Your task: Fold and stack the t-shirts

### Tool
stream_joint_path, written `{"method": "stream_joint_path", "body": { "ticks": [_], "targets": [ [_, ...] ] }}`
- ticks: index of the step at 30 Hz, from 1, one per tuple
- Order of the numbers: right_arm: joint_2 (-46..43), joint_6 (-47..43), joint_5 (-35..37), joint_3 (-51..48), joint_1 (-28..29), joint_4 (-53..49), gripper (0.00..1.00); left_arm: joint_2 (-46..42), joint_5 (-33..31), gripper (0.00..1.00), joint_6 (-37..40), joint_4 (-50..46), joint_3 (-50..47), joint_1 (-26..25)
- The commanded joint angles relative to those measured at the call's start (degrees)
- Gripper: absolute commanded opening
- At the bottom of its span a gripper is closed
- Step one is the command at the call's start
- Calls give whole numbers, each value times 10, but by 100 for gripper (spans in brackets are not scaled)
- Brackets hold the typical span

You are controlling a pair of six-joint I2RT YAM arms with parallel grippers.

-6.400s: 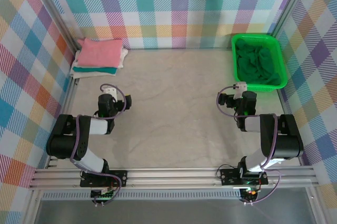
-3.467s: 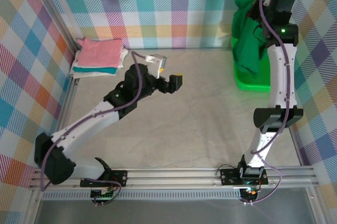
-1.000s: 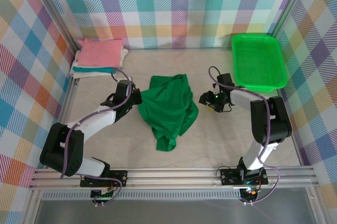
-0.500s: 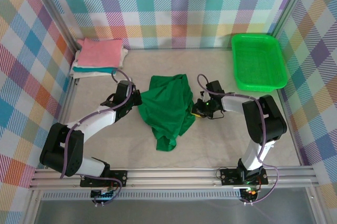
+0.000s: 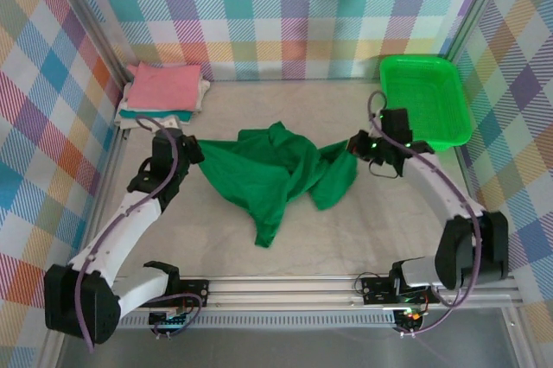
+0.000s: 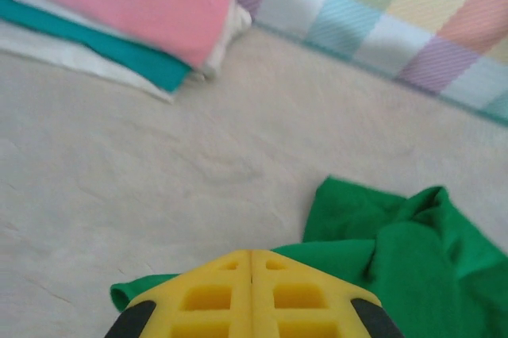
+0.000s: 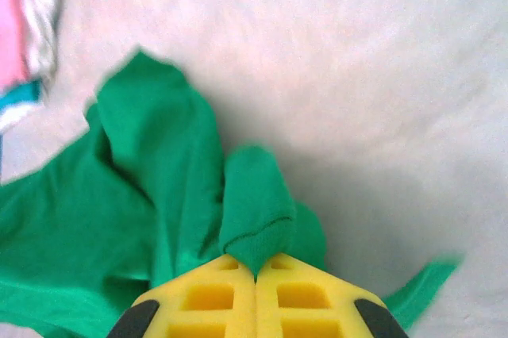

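Dark green t-shirt (image 5: 276,174) sits mid-frame on the table (image 5: 363,221), stretched between the arms. Left end effector (image 5: 194,152) is clamped on its left edge, right end effector (image 5: 354,145) on its right edge. Folded shirts (image 5: 164,92) are stacked upper left.

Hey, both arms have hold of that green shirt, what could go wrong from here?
The fingers of the right gripper pinch only a small fold of the green t-shirt, so it may slip out under tension. The shirt is bunched and twisted between the grippers, so it could land creased. The left gripper sits near the folded stack and might knock it.
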Motion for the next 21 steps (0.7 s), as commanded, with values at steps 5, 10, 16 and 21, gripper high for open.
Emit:
{"method": "stream_joint_path", "body": {
  "ticks": [5,10,16,21],
  "targets": [
    [-49,-77,77,112,-3,-95,0,-23,-48,0,83,-65,92,26],
    [-22,-77,96,151,-17,-101,0,48,-37,0,84,-92,147,54],
    [-36,-77,164,176,-20,-118,0,47,-27,0,74,-77,174,55],
    [-75,-103,180,218,-22,-153,0,-12,-31,0,79,-128,228,55]
  ]
}}
